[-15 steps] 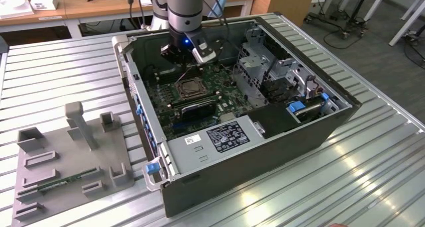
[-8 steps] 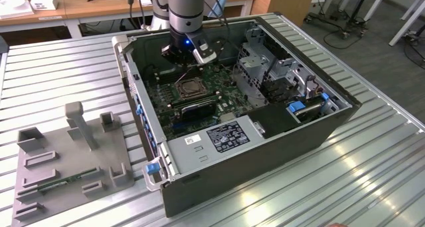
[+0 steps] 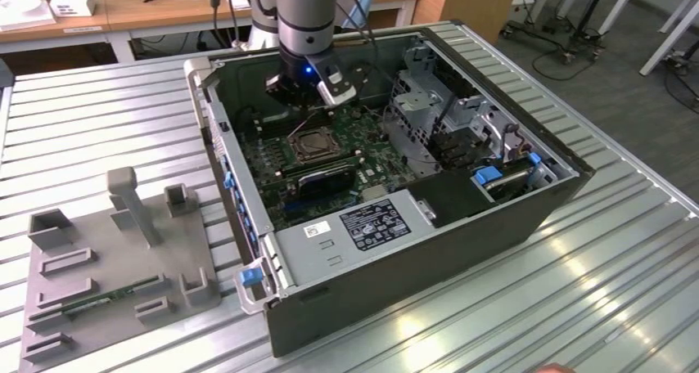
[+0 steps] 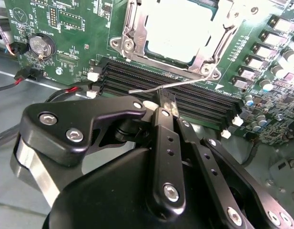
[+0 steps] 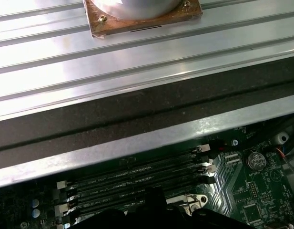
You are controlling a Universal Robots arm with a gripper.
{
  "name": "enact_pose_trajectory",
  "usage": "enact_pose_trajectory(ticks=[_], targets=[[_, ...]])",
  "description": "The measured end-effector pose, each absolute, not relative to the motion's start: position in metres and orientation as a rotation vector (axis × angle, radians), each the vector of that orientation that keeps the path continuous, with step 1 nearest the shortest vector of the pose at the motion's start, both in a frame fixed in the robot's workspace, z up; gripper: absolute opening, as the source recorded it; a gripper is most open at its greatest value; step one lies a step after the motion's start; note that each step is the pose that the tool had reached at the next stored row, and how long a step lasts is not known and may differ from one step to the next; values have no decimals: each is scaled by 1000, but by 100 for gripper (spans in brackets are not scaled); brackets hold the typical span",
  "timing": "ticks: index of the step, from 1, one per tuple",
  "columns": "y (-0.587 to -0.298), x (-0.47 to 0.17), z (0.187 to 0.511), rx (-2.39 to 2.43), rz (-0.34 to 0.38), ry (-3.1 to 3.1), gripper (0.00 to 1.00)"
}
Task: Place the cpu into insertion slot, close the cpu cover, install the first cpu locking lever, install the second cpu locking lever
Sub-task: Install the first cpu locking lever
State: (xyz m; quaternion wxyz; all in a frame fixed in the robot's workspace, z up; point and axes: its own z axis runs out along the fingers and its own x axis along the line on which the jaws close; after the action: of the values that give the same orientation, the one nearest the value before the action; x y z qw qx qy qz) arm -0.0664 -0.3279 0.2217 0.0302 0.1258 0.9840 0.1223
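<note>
In the second wrist view the cpu (image 4: 177,28) lies with its silvery top up in the insertion slot (image 3: 309,144). The cpu cover (image 4: 136,26) is folded down flat around it. A thin wire locking lever (image 4: 194,82) juts out from the socket's edge over the memory slots (image 4: 204,102). My gripper (image 4: 162,106) is shut, and its tips meet right at this lever's middle. I cannot tell whether they pinch it or only touch it. In the exterior view the gripper (image 3: 309,95) hangs inside the open computer case, just behind the socket.
A black heatsink-like block (image 3: 326,181) sits just in front of the socket, with the power supply (image 3: 372,222) beyond it. A metal drive cage (image 3: 437,103) stands at the exterior view's right. The case wall (image 5: 137,138) runs close by. A grey fixture tray (image 3: 110,258) lies on the table.
</note>
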Motion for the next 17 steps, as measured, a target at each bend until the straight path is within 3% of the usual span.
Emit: enact_pose_trajectory(ticks=[17], targets=[[-328, -62, 210, 388, 377, 3033, 11]])
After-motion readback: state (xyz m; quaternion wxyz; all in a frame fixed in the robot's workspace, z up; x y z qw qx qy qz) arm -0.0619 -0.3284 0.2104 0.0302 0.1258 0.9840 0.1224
